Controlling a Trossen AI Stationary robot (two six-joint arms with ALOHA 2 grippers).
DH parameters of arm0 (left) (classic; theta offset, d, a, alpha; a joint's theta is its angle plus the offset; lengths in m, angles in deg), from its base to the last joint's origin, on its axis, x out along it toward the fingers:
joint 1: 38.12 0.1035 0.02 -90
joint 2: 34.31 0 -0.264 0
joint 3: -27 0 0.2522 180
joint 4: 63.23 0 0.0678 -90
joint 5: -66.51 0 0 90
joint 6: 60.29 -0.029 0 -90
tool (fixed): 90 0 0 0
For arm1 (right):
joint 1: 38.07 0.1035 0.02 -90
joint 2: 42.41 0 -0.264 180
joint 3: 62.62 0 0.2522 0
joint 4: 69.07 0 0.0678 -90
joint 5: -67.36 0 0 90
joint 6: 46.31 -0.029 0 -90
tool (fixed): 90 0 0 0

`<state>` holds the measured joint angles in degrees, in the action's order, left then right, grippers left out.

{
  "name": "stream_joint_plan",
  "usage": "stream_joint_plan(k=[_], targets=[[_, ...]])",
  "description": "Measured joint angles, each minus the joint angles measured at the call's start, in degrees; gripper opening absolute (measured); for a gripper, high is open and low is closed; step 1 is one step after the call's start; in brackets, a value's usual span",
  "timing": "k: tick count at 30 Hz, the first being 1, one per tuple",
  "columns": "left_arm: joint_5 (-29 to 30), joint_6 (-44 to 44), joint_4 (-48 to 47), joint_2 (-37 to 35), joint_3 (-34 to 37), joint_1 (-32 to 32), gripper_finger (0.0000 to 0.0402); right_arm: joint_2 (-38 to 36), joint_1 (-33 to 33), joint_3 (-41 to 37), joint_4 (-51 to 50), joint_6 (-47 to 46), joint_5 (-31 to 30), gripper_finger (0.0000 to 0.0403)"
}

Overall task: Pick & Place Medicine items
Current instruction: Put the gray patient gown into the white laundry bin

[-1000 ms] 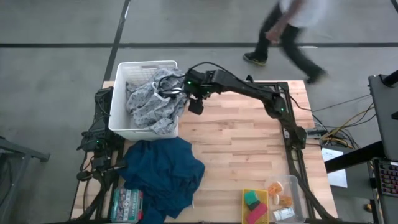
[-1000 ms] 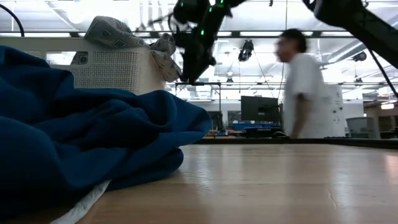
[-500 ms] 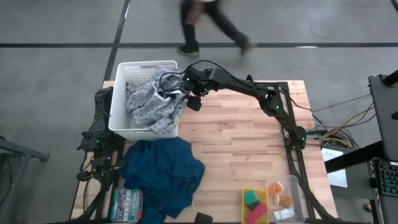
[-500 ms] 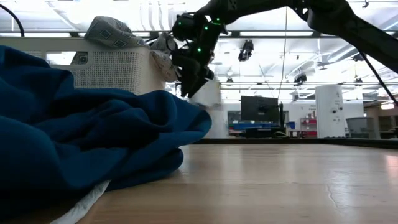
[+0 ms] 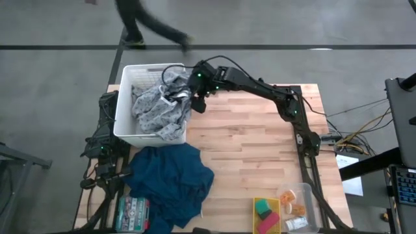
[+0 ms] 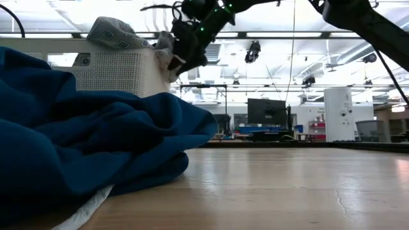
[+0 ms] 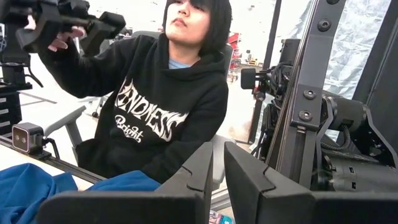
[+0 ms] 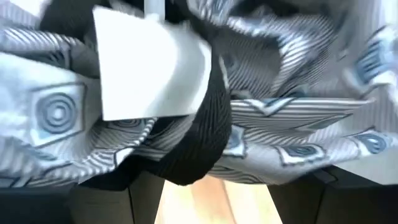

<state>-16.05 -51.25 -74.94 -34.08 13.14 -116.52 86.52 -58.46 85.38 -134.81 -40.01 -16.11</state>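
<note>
Reaching over the white basket (image 5: 125, 104), the right gripper (image 5: 193, 97) hangs at its rim with jaws partly open, against the grey patterned cloth (image 5: 156, 107) heaped inside.

Medicine items, a white carton (image 5: 296, 223) and orange pieces (image 5: 292, 203), sit in a clear tray (image 5: 311, 195) at the table's near right corner, beside green and pink blocks (image 5: 265, 216). A blue cloth (image 5: 170, 182) sprawls between. Left gripper (image 7: 214, 180), parked over the table's left side, is nearly closed and empty.

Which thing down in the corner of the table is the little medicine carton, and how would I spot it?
Start at the light wooden table and go to its near right corner, where a clear plastic tray sits beside a yellow tray of green and pink blocks. The small white carton with blue print lies at the clear tray's near end. It is white; the tiny pieces beside it are orange.
</note>
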Motion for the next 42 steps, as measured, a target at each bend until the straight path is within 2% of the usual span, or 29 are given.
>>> stream_joint_plan(k=[5, 14, 27, 34, 42], targets=[[0.00, 0.00, 0.00, 0.00, 0.00, 0.01, 0.0047, -0.98, -0.02, 0.00, 3.89, 1.19, 2.95, 0.0237], [0.00, 0.00, -0.01, 0.00, -0.02, 0.00, 0.0047, -1.47, 0.03, 0.00, 13.75, 1.21, 22.19, 0.0237], [0.00, 0.00, 0.02, 0.00, 0.01, -0.01, 0.0047, -1.45, 0.79, -2.05, 16.39, 1.62, 22.00, 0.0237], [0.00, 0.00, 0.02, 0.00, 0.01, 0.01, 0.0047, -1.42, 1.43, -8.34, 26.99, 1.67, 21.98, 0.0237], [0.02, 0.00, 0.00, 0.00, 0.01, 0.01, 0.0047, -1.36, 1.51, -11.41, 37.54, 1.30, 21.87, 0.0237]])
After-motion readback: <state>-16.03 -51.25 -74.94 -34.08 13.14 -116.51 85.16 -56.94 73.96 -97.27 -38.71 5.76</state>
